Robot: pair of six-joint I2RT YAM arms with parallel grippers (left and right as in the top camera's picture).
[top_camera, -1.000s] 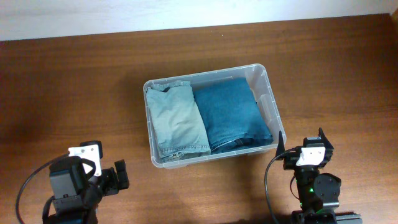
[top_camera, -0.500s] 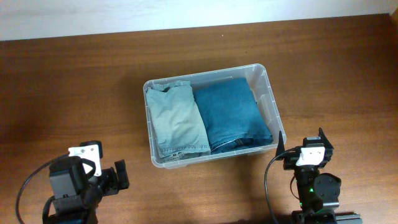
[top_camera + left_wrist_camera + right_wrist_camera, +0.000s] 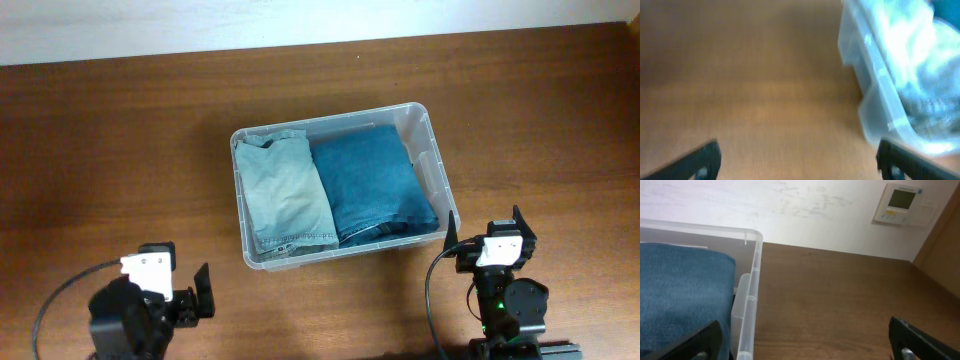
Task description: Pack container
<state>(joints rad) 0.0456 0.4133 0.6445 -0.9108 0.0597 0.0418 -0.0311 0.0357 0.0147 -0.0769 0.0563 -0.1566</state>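
I am looking at the container (image 3: 432, 160), a clear, thin-walled plastic bin with rounded corners and a lipped rim, sitting mid-table on the brown wood-grain table (image 3: 120, 150). Inside, a folded dark blue denim piece (image 3: 372, 185) is lying on the right, touching a pale grey-green garment (image 3: 285, 195) with a stitched hem on the left.

The left gripper (image 3: 198, 295) is sitting near the front edge, apart from the bin's near-left corner. In its blurred wrist view, the fingers are spread wide. The right gripper (image 3: 485, 222) is hovering just beside the near-right corner, fingers also spread wide and holding nothing.

Compared with half a second ago, the left arm is sitting slightly further right and nearer the front edge. The bin and right arm are staying put.
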